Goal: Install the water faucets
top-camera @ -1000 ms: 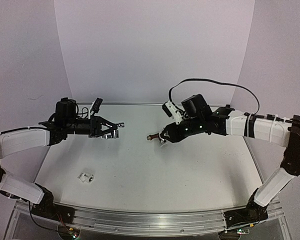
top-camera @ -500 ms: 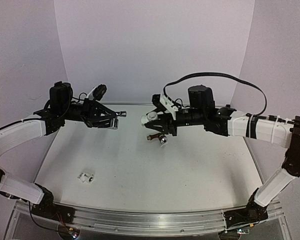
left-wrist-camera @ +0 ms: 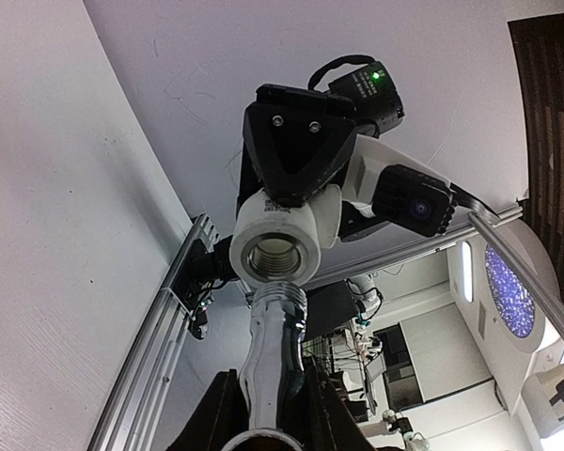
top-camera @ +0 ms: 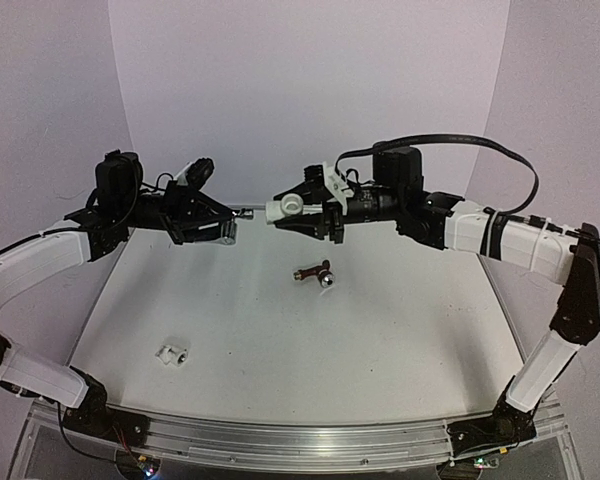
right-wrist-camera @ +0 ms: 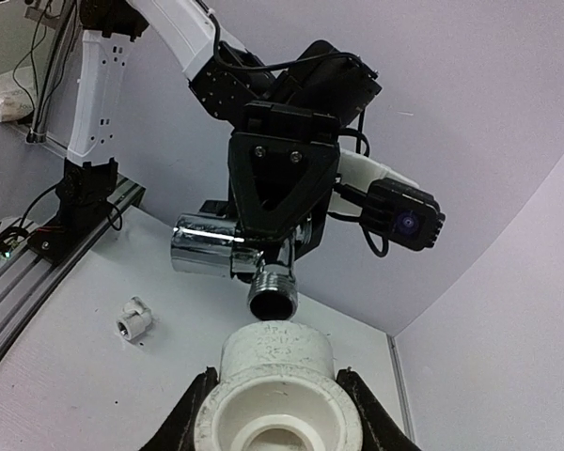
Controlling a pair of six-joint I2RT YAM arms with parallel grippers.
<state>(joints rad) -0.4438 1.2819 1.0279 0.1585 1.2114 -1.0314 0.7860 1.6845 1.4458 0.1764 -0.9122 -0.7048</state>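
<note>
Chrome faucet (left-wrist-camera: 274, 348), likely stiff and slick (grip the body), hangs over the desk's (top-camera: 230, 340) far edge, clamped in the left gripper (top-camera: 228, 228); right gripper (top-camera: 310, 208) pinches a white fitting (top-camera: 285, 207); brown faucet (top-camera: 315, 273) lies mid-desk.

White table (top-camera: 400, 340) under my arms, surface plain and matte. Two things lie on it.

Brown faucet (top-camera: 315, 273): on its side, about mid-table, silvery knob at right, nearer end.

White fitting (top-camera: 172, 352): small, in left near part, well apart from faucet, near left edge.

Metal rail (top-camera: 280, 440) runs along near edge. My left base (top-camera: 85, 405) and right base (top-camera: 490, 430) bolted there, one toward each end.
</note>
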